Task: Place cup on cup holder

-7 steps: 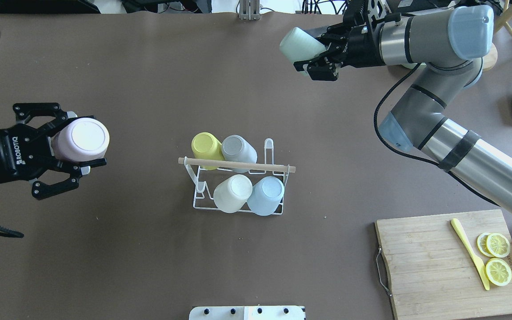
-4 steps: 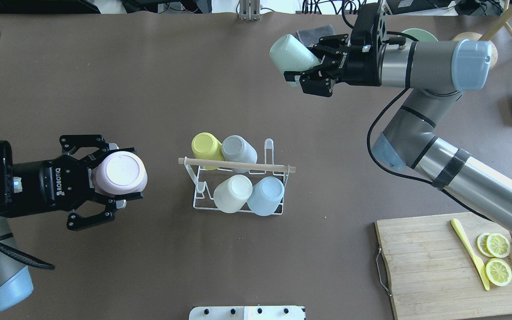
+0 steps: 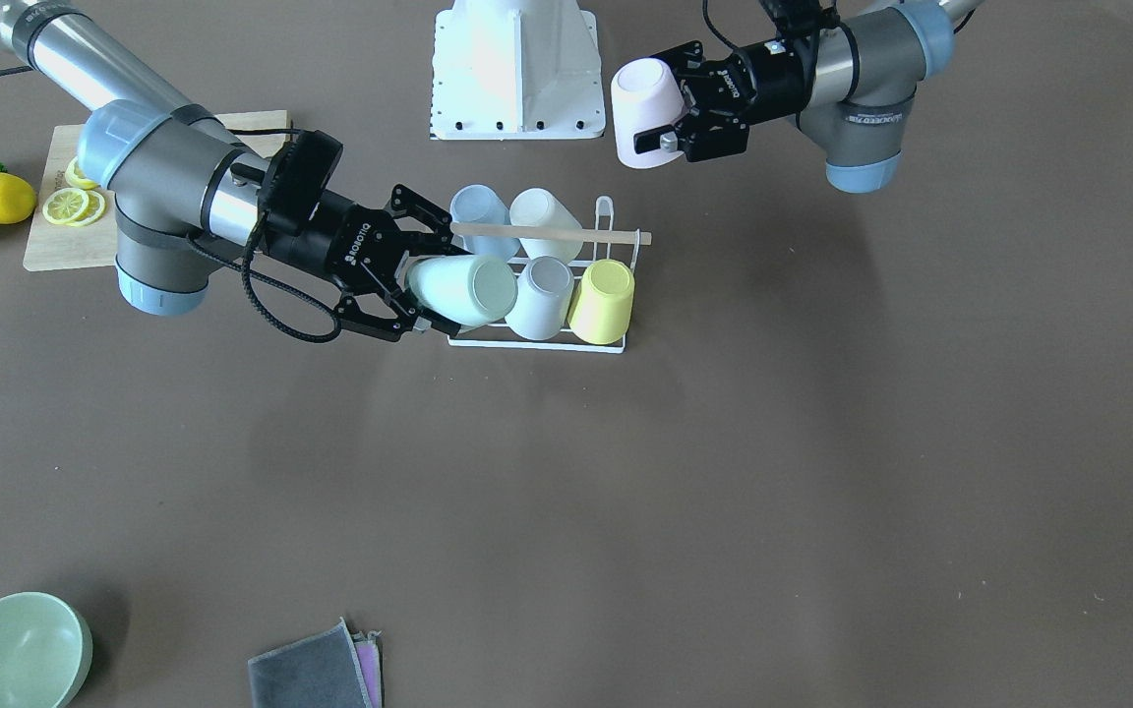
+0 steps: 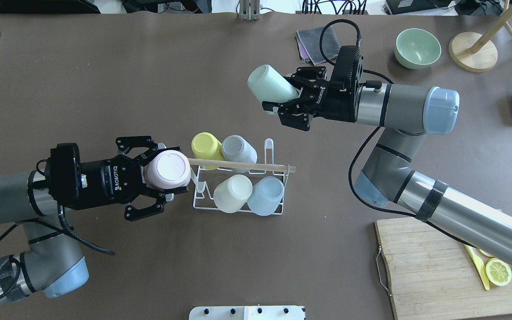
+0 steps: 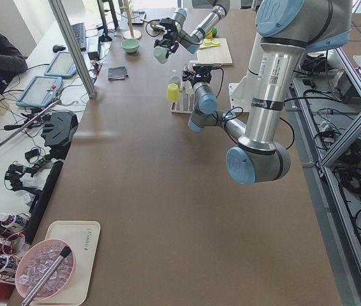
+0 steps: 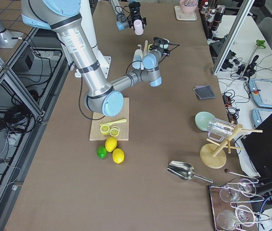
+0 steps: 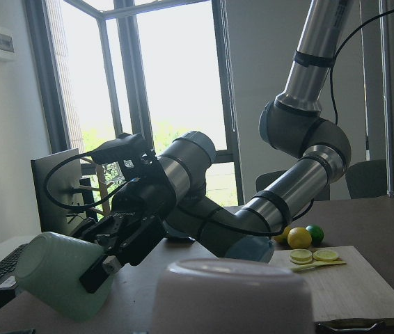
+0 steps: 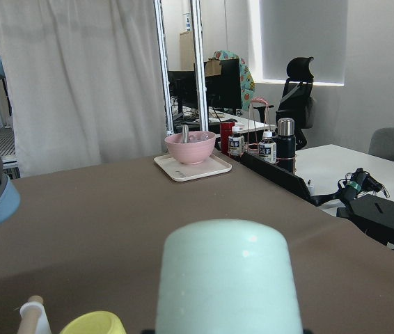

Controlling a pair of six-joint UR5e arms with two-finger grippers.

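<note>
From above and behind the robot's base (image 4: pixel 247 313), your overhead camera looks down on the cup holder (image 4: pixel 268 150) mid-frame. The front-facing one looks steeply down on it from the opposite side. Your two end cameras view it from afar, along the table (image 4: pixel 105 89). Both wrist cameras sit close by it, looking level outward.

Lighting is bright and diffuse; shadows on the counter (image 3: pixel 566 442) are soft-edged. In the left wrist view, windows (image 7: pixel 176 90) behind the right gripper (image 7: pixel 99 261) overexpose. The pink cup (image 7: pixel 232 296) and mint cup (image 8: pixel 228 278), nearest the wrist lenses, are defocused.
</note>
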